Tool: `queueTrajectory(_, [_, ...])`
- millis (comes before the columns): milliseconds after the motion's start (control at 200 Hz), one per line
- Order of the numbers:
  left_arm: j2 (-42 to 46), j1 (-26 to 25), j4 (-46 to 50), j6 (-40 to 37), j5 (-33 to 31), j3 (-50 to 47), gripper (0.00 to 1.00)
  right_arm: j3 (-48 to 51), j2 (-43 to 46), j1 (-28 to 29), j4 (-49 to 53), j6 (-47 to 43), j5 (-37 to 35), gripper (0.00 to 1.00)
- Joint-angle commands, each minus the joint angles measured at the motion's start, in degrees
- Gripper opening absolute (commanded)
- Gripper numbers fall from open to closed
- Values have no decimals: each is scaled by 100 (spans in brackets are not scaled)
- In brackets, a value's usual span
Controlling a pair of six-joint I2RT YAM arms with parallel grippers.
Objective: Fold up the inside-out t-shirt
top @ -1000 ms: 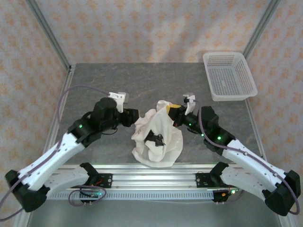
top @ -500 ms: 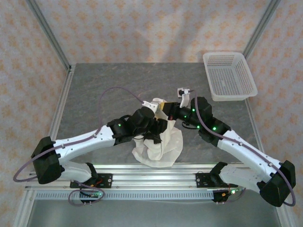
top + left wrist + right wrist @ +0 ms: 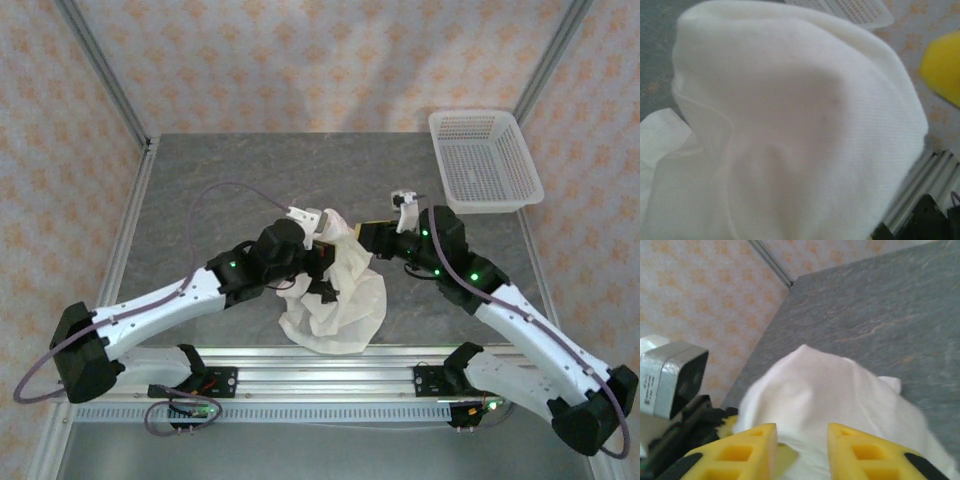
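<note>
1. At the near edge, a ribbed metal rail (image 3: pixel 320 385) carries the bases of both arms. The arms are smooth white shells with black joints.
2. Just beyond the rail lies the t-shirt (image 3: pixel 345 305), a crumpled heap on the near half of the table (image 3: pixel 200 190), about midway across. The cloth is soft and cream-white, bunched into rounded lobes with deep shadowed folds.
3. The left gripper (image 3: pixel 320 262) is sunk into the upper left of the heap. It is closed and has a bunch of the t-shirt in its grasp. In its own wrist view the cloth (image 3: pixel 790 130) rises as one smooth, rounded hump with a fine knitted grain and a thin stitched hem curving down the left side. The cloth hides the fingers there.
4. The right gripper (image 3: pixel 372 238) sits at the upper right edge of the heap, facing the left one. Its fingers (image 3: pixel 755 445) are blocky yellow pieces with hollow rectangular cut-outs. They stand apart with a clear gap and clamp nothing. A soft peak of t-shirt (image 3: pixel 815 390) stands just past the tips, and I cannot tell whether they touch it.
5. The tabletop is matt grey, like stone, with faint paler veins.
6. In the far right corner rests a basket (image 3: pixel 485 160). It is rigid white plastic mesh, rectangular, with flaring walls and a thick rim, and stands well apart from the t-shirt.
7. Behind everything are pale walls (image 3: pixel 300 60) printed with small orange motifs, framed by slim metal posts.
</note>
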State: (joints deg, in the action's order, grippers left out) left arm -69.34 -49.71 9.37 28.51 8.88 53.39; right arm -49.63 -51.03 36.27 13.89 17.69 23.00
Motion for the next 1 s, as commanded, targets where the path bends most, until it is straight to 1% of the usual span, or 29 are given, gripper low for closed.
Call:
queueTrajectory(0, [344,62,-61,-220,293,-147,0,108,290,3,579,-1614,-174,55])
queueTrajectory(45, [398,69,-18,-258,294,-159,0,297,370,3,426,-1927,-66,70])
queueTrajectory(95, [419,68,2,-345,346,-149,0,506,409,3,130,-2131,192,79])
queueTrajectory(185, [396,72,5,-457,502,-91,0,649,258,3,-411,-2374,866,82])
queueTrajectory(260, [378,69,-12,-478,591,-63,0,535,-45,3,-618,-2428,1086,80])
queueTrajectory(310, [393,67,-78,-478,670,-65,0,436,-264,3,-698,-2410,977,74])
queueTrajectory(370, [449,68,-102,-495,701,-74,0,329,-498,3,-770,-2391,892,59])
queueTrajectory(440, [580,69,-30,-511,538,-108,0,178,-714,3,-817,-2324,1150,35])
queueTrajectory(475, [670,72,39,-513,406,-138,0,110,-793,3,-822,-2313,1264,16])
queueTrajectory(515, [779,78,186,-490,155,-175,0,42,-837,-8,-781,-2312,1351,0])
queueTrajectory(550, [852,89,399,-422,-166,-175,0,16,-832,-14,-744,-2284,1326,0])
queueTrajectory(600, [917,155,873,-233,-702,-130,0,35,-740,-28,-697,-2188,1048,0])
queueTrajectory(650, [931,282,1369,-15,-1091,-102,3,111,-550,-65,-664,-2126,663,0])
queueTrajectory(701, [955,404,1725,170,-1371,-165,5,274,-307,-113,-708,-2014,237,0])
queueTrajectory(736, [988,509,1859,180,-1431,-265,5,407,-86,-157,-761,-1940,-37,0])
queueTrajectory(791, [1042,665,1982,458,-1442,-446,5,604,216,-269,-849,-1831,-154,0])
queueTrajectory(886, [1182,850,1919,606,-1332,-773,5,773,498,-442,-898,-1611,60,0])
queueTrajectory(996, [1185,933,1850,603,-1235,-871,6,770,498,-452,-847,-1560,351,0])
